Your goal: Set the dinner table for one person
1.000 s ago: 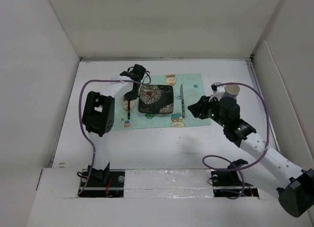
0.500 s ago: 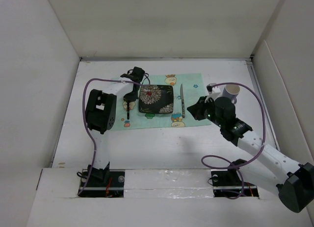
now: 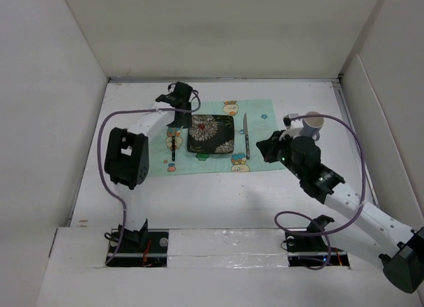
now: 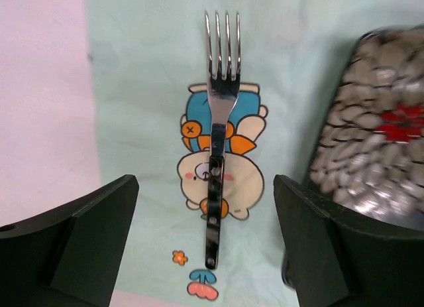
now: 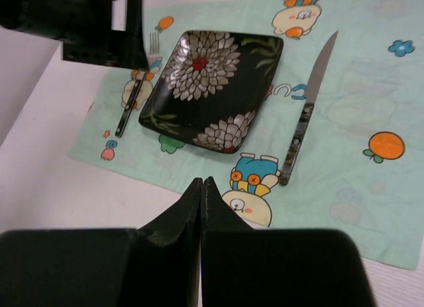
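Over the matte white bench, the left hand is gaping wide above a silver metal fork; the right hand is sitting closed, empty.

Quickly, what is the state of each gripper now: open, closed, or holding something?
Left gripper: open, empty; the fork lies flat on the placemat between its fingers.
Right gripper: closed, holding nothing.

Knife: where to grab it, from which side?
Probably the dark handle of the knife, from straight above, jaws across its narrow width. It lies flat on the placemat, blade pointing away, with bare mat between it and the plate.
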